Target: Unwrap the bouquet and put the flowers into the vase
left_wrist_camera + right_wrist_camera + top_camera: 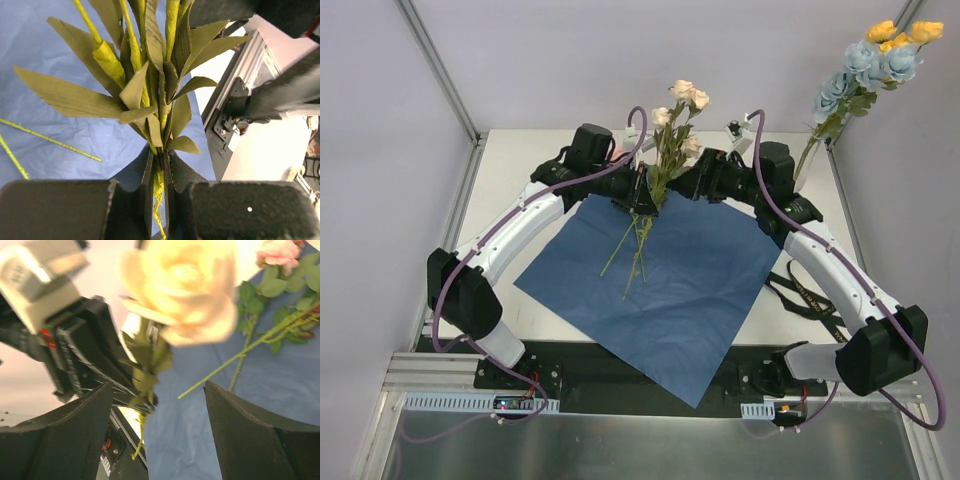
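over the far edge of the spread blue paper sheet (660, 300), the left pincer (159, 155) is pressed together on the green stems of an upright bunch of cream flowers (675, 125). loose stems (50, 140) lie on the sheet. the right pincer (157, 385) stands spread, a cream rose (182, 285) above its fingers. right of the sheet lies a black ribbon (800, 290); beyond the sheet's right corner, the clear vase (807, 165) holds blue and yellow flowers (880, 55).

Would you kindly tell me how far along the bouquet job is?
Done: the blue paper lies flat, the black ribbon is off beside it, and blue and yellow flowers stand in the vase. In hand: the left fingers are shut on a leafy bunch of stems, the right fingers open below a cream bloom. Left: moving that bunch and the loose stems on the paper to the vase.
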Controlling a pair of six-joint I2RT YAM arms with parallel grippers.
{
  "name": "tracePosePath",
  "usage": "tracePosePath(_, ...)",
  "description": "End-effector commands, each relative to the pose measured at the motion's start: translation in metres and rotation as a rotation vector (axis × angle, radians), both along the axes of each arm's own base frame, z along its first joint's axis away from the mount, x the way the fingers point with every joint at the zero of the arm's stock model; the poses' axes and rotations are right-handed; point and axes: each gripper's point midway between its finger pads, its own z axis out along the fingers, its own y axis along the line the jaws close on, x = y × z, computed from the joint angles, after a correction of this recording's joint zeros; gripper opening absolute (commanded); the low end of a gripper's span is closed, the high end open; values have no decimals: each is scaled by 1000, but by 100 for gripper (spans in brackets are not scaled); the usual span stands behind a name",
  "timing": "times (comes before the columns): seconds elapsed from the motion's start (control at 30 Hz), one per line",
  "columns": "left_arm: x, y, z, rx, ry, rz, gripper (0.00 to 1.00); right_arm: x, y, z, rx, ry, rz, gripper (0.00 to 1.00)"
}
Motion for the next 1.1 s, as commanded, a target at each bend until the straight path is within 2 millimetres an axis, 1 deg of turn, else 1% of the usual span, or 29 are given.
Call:
tracePosePath(0.0,-19,-2,25,-70,-93,-93,0,-16,23,39,106,-116,65,74)
tracePosePath(0.03,-21,-2,24,-71,-93,-98,0,-17,26,37,104,-110,67,70)
tracePosePath(0.17,-29,-3,21,-70,-101,-116,0,-18,38,29,97,-82,71,64)
tracePosePath(0.33,-34,-1,17,-57,-107,-114,0,-17,46,14,74,-41,71,54)
tracePosePath(0.37,-35,0,19,-59,-116,-117,0,-15,48,10,69,-30,67,53)
tracePosePath(0.47,-38,0,20,-58,-127,-119,0,-13,50,6,64,-10,59,49)
tracePosePath(0.5,-38,0,20,-58,-129,-120,0,-13,51,7,67,-11,62,48)
tracePosePath(0.57,-39,0,19,-54,-129,-118,0,-14,56,8,72,-6,81,42)
tracePosePath(0.6,-38,0,20,-54,-131,-117,0,-14,58,10,75,-10,88,38)
tracePosePath(0.67,-37,1,19,-46,-133,-103,0,-16,60,10,76,-8,107,22)
tracePosePath(0.7,-35,2,19,-41,-136,-94,3,-16,61,11,75,-13,111,6)
tracePosePath(0.73,-35,3,19,-36,-136,-84,12,-13,59,13,67,-26,91,0)
tracePosePath(0.77,-34,5,20,-34,-144,-71,30,-13,53,15,46,-54,78,1)
tracePosePath(0.8,-31,7,18,-19,-153,-52,38,-10,48,16,28,-69,57,1)
tracePosePath(0.83,-31,10,20,-15,-166,-42,44,-3,38,28,5,-115,-3,0)
tracePosePath(0.87,-30,12,21,-6,-181,-28,50,-2,27,22,-76,-132,-25,1)
tracePosePath(0.9,-26,15,18,12,-194,-3,59,2,17,26,-118,-160,-64,1)
tracePosePath(0.93,-25,19,21,20,-211,15,62,11,-3,46,-156,-224,-165,1)
tracePosePath(0.97,-24,21,21,30,-224,25,66,13,-18,48,-206,-242,-214,1)
tracePosePath(1.0,-23,23,20,38,-232,36,72,17,-33,54,-267,-298,-263,1)
tracePosePath(1.03,-20,27,20,55,-249,57,74,26,-67,71,-314,-342,-428,1)
tracePosePath(1.07,-19,29,20,61,-255,65,75,28,-86,81,-345,-371,-500,1)
